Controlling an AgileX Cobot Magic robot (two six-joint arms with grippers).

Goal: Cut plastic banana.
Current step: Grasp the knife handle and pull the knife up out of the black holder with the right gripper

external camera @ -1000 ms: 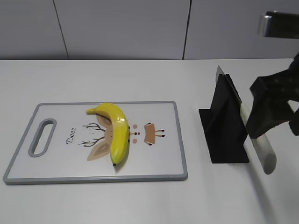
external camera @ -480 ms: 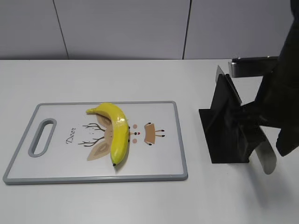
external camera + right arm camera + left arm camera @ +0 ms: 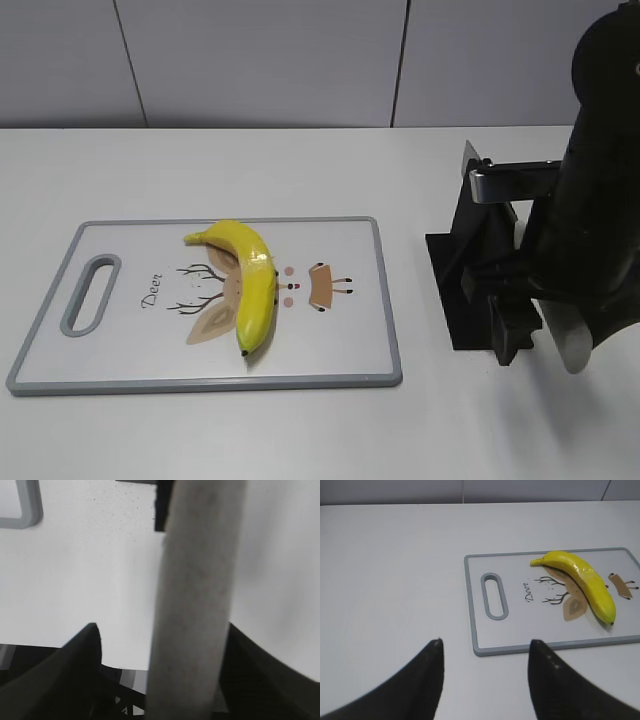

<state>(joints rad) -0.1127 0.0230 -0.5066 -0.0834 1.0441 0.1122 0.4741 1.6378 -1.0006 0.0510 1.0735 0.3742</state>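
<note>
The yellow plastic banana lies curved on the white, grey-rimmed cutting board, over the deer print. It also shows in the left wrist view, on the board. A knife stands in a black holder to the right of the board, its pale handle sticking out toward the front. My right gripper is lowered over that handle. In the right wrist view the handle sits between the open fingers, with a gap on the left side. My left gripper is open and empty, held high, away from the board.
The white table runs back to a grey panelled wall. The board's slotted grip is at its left end. The black holder's flat base lies between the board and my right arm.
My right arm has come down and left over the knife holder, and its fingers now straddle the knife handle. The banana and board have not moved.
</note>
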